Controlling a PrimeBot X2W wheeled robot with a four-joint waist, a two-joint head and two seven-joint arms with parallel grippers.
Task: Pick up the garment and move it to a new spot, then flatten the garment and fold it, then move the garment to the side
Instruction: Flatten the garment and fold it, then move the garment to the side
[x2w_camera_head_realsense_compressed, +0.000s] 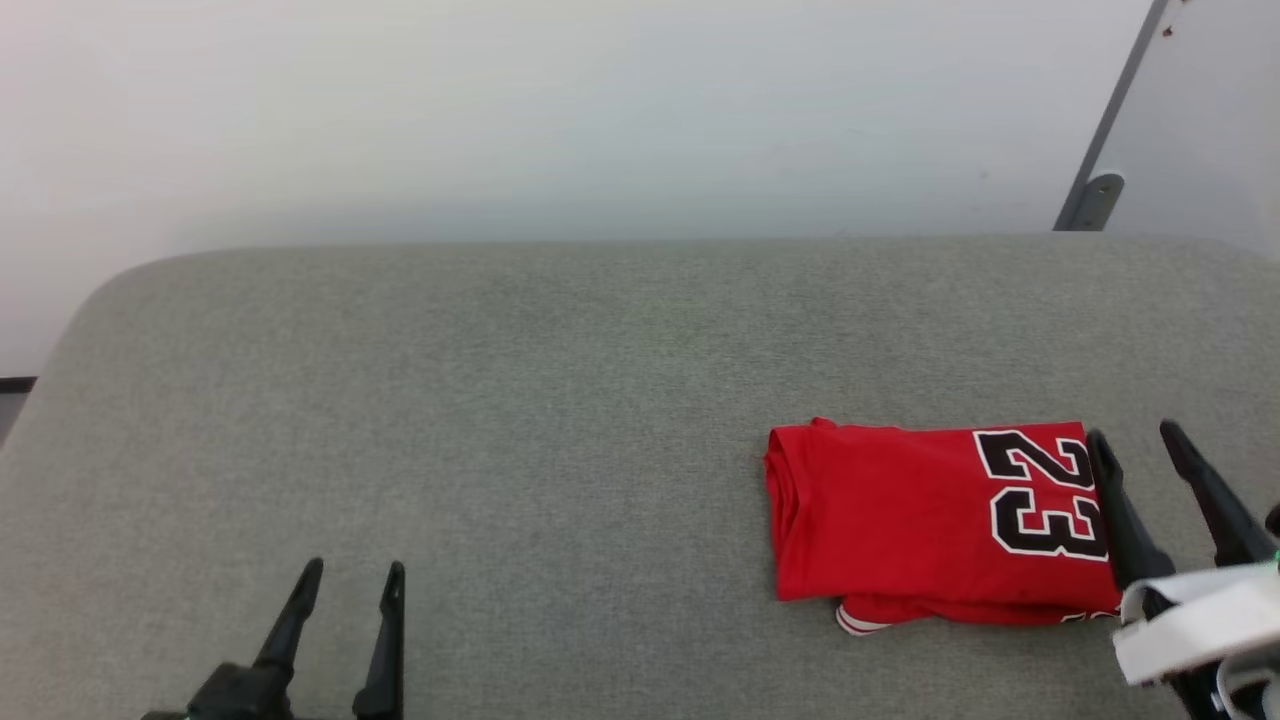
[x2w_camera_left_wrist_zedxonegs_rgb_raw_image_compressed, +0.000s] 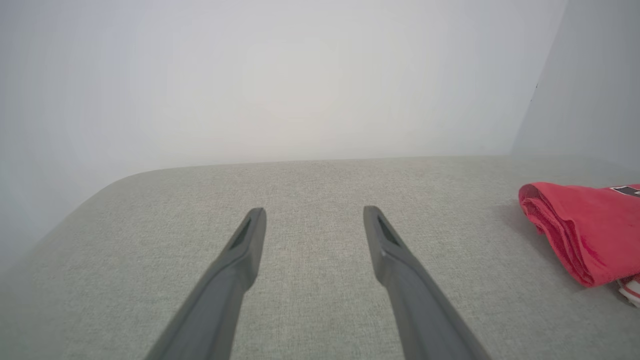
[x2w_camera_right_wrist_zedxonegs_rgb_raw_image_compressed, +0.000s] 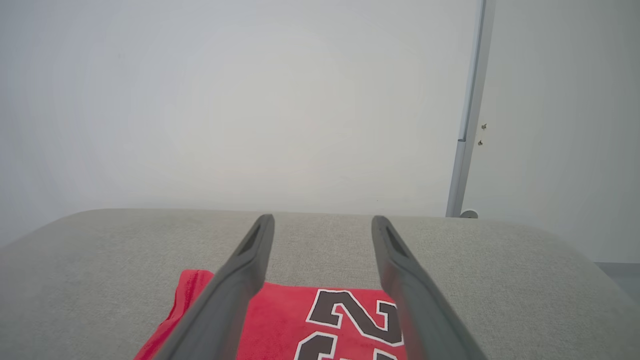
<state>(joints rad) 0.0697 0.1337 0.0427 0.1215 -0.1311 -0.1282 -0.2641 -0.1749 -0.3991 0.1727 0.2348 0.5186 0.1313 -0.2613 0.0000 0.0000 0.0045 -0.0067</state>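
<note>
Since the garment (x2w_camera_head_realsense_compressed: 900, 520) lies folded flat on the right side of the table (x2w_camera_head_realsense_compressed: 500, 400), with the right pincer (x2w_camera_head_realsense_compressed: 1132, 433) wide and empty at its edge and the left pincer (x2w_camera_head_realsense_compressed: 356, 567) wide and empty well apart, the task looks all but done.

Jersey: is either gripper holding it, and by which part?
Nothing is held. The right gripper stands open at the number end of the jersey; the left gripper is open over bare cushion.

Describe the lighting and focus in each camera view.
Head view: soft even light, the garment sharp, no glare. Left wrist view: the wall washed out, faint shadow beside the garment. Right wrist view: the right gripper blurred toward the bottom edge.
</note>
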